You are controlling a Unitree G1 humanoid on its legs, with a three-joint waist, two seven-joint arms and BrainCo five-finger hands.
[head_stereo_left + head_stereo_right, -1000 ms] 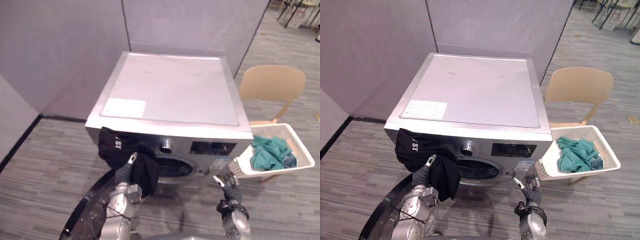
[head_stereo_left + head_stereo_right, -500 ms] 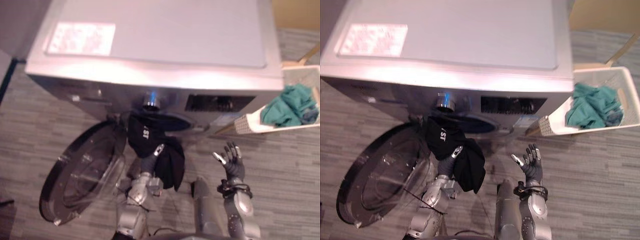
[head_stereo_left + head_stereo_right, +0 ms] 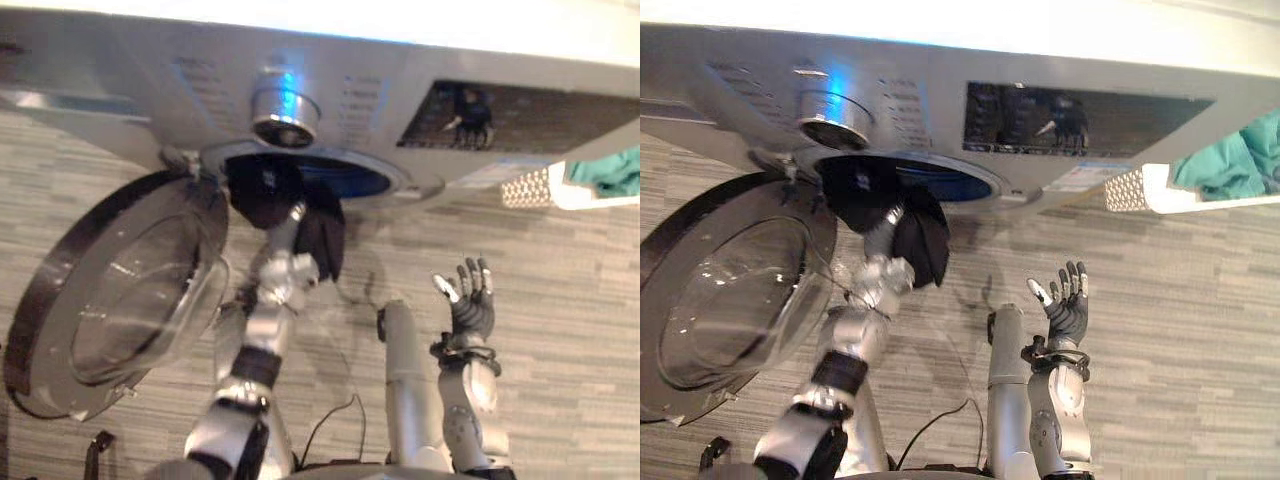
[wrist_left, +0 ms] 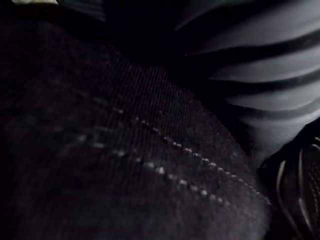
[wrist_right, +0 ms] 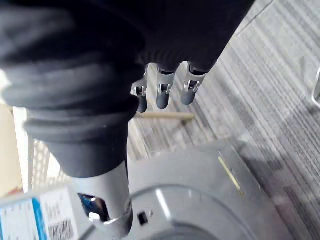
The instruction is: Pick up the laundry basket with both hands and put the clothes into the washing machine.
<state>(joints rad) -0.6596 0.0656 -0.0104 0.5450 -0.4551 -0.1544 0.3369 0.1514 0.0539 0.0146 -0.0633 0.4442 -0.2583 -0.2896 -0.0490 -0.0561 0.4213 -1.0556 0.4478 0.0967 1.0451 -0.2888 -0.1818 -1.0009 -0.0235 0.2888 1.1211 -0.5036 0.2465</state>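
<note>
Black garment [image 3: 270, 188]: now lowered to washing machine [image 3: 130, 80] door opening, draped over left hand [image 3: 288, 268], grip untellable. Right hand [image 3: 470, 308]: fingers spread.

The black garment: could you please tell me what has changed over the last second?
The left hand has carried the black garment from the washing machine's front left corner down to the drum opening; the head camera also tipped down. The right hand stayed raised and open, and the laundry basket of teal clothes stayed beside the machine.
</note>
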